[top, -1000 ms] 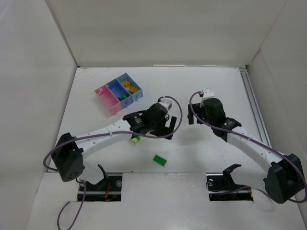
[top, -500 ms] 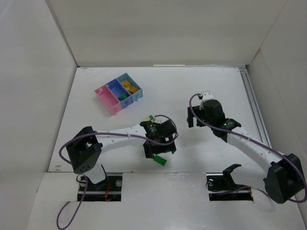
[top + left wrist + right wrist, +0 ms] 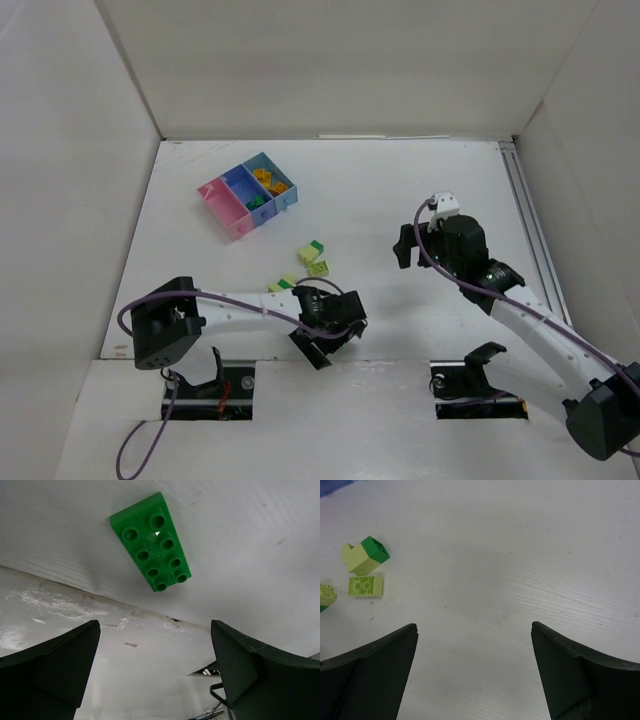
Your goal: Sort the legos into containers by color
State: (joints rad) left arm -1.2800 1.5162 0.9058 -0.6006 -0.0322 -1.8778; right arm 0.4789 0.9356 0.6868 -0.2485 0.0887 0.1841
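Observation:
A dark green flat brick (image 3: 152, 542) lies on the table just ahead of my left gripper (image 3: 155, 630), which is open and empty; in the top view the left gripper (image 3: 320, 345) is low at the table's near edge and hides this brick. A pale yellow-with-green brick (image 3: 311, 250) and a lime brick (image 3: 318, 267) lie mid-table, with another (image 3: 283, 284) near them. The right wrist view shows the pale yellow-with-green brick (image 3: 364, 555) and the lime brick (image 3: 366, 586) at far left. My right gripper (image 3: 474, 627) is open and empty over bare table (image 3: 404, 246). The bins (image 3: 245, 195) stand at back left.
The bins are a pink one (image 3: 218, 203) and two blue ones; the end blue bin (image 3: 270, 180) holds orange-yellow bricks, and the middle one (image 3: 243, 190) shows green pieces. White walls enclose the table. A rail (image 3: 528, 235) runs along the right side.
My left arm has swung from mid-table down to the near edge, over the dark green flat brick, uncovering the mid-table bricks. My right gripper has shifted slightly right.

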